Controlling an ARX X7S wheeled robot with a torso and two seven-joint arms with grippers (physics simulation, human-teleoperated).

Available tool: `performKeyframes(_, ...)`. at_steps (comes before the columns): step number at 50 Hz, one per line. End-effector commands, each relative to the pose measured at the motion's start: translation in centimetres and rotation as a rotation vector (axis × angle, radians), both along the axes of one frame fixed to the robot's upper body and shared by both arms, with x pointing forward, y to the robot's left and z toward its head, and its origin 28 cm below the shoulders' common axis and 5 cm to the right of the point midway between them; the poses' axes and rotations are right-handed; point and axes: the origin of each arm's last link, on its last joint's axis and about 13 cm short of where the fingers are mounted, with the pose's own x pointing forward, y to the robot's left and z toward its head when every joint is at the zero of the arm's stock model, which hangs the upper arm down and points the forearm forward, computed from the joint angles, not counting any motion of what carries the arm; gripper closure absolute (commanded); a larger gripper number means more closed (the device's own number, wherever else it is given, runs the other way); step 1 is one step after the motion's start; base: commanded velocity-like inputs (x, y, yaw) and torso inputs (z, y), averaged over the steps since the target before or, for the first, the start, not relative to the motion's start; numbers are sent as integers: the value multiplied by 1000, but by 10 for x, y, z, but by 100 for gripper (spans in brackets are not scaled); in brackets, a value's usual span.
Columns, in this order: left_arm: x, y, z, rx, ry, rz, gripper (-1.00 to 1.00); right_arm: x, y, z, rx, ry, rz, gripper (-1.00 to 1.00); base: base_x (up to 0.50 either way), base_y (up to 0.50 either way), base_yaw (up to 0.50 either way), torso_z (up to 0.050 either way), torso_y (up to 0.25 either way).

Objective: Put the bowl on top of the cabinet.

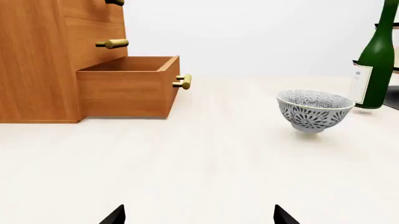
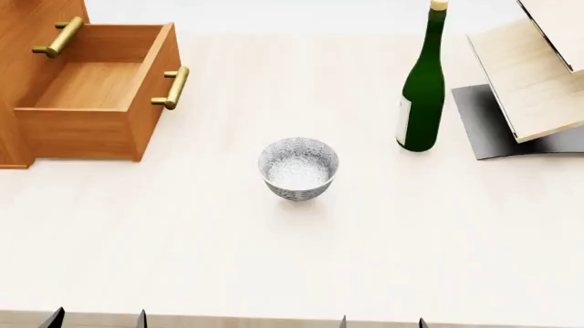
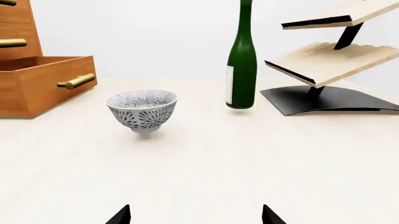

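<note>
White speckled bowl [image 2: 299,168] stands upright on the worktop [image 2: 273,266], between the cabinet [image 2: 87,89] with its open drawer and a green bottle [image 2: 422,85]. I see both end effectors spread, empty, near the worktop edge: left end effector [image 1: 198,215], right end effector [image 3: 195,214].

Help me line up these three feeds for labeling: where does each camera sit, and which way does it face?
Head view: high on the robot, looking down over the table at the bowl, open cabinet drawer and green bottle; only dark jaw tips show along the bottom edge.
Left wrist view: low near the tabletop, facing the cabinet, the bowl off to one side; two jaw tips show.
Right wrist view: low, facing the bowl, bottle and plywood rack; two jaw tips show.
All three share the bowl, drawer and bottle.
</note>
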Motion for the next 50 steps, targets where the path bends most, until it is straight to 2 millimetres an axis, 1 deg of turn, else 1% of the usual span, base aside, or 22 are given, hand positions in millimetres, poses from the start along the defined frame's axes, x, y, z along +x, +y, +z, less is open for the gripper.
performKeyframes(1, 0, 0, 0, 1, -1, -2, -100, 0, 1, 0, 2, 1, 5, -100, 0, 0, 0, 0, 0)
performKeyframes(12, 1, -1, 1, 5, 1, -10, -100, 1, 0, 1, -5, 9, -1, -100, 0, 0, 0, 0, 0)
performKeyframes(13, 1, -1, 1, 6, 4, -9, -100, 3, 0, 1, -10, 19, -30, -100, 0, 0, 0, 0, 0)
performKeyframes(25, 1, 0, 2, 10, -1, 11, -100, 3, 1, 4, 7, 24, -50, -100, 0, 0, 0, 0, 0)
performKeyframes(30, -1, 2, 11, -10, -94, 48, -100, -2, 0, 15, 16, -51, -91, -100, 92, 0, 0, 0, 0)
performKeyframes(36, -1, 2, 11, -10, -94, 48, -100, -2, 0, 15, 16, -51, -91, -100, 211, 0, 0, 0, 0)
performKeyframes(37, -9, 5, 30, -49, -117, 73, -100, -13, -5, 34, 78, -111, -102, -100, 500, 0, 0, 0, 0)
performKeyframes(38, -12, 4, 50, -67, -203, 68, -100, -17, -6, 51, 85, -182, -104, -100, 500, 0, 0, 0, 0)
performKeyframes(39, -12, 4, 50, -67, -203, 68, -100, -19, -7, 55, 81, -204, -115, -100, 500, 0, 0, 0, 0)
performKeyframes(40, -15, 4, 57, -71, -216, 67, -100, -20, -7, 58, 81, -215, -116, -100, 500, 0, 0, 0, 0)
performKeyframes(44, -22, 4, 68, -82, -262, 61, -100, -29, -10, 72, 103, -235, -94, -100, 500, 0, 0, 0, 0)
performKeyframes(50, -23, 4, 69, -86, -264, 60, -100, -29, -10, 73, 105, -236, -92, -100, 500, 0, 0, 0, 0)
